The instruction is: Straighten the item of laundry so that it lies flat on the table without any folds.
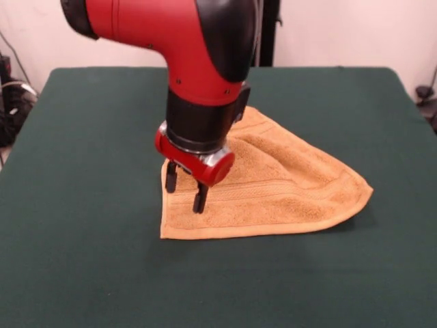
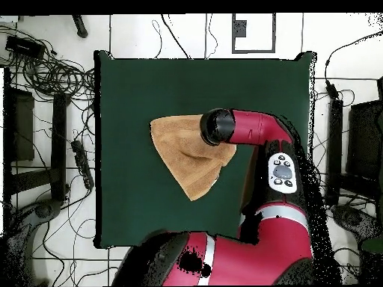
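Observation:
The item of laundry point(image 1: 273, 191) is an orange-tan terry washcloth, folded over into a rough triangle with a woven band along its front edge. It lies near the middle of the dark green table point(image 1: 82, 137). My gripper point(image 1: 186, 188) points straight down over the cloth's front-left corner. It is open, its two black fingers spread apart with nothing between them, and their tips sit at or just above the cloth. From overhead, the washcloth point(image 2: 183, 153) spreads left of the arm's wrist point(image 2: 217, 127), which hides the fingers and part of the cloth on the table point(image 2: 149, 82).
Bare green felt surrounds the cloth on every side. Cables point(image 2: 45, 71) and dark equipment point(image 2: 19, 123) lie on the floor beyond the table's edges. A black post point(image 1: 270, 34) stands behind the table.

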`<act>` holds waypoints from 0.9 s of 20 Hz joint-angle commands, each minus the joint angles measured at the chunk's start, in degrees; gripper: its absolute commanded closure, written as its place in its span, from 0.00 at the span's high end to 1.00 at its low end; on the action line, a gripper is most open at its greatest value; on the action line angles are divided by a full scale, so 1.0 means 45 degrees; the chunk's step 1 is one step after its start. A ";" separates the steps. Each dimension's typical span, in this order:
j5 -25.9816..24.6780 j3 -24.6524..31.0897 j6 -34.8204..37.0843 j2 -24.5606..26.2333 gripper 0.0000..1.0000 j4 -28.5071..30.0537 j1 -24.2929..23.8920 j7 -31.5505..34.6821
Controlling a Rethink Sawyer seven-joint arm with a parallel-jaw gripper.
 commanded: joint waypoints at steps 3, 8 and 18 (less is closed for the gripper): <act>-0.0426 0.1515 -0.0719 0.0823 1.00 -0.0709 0.0054 -0.0923; -0.0470 0.1502 -0.0937 0.1521 1.00 -0.1363 0.0000 -0.0921; -0.0381 0.1416 -0.0516 0.2123 1.00 -0.2078 0.0072 -0.0845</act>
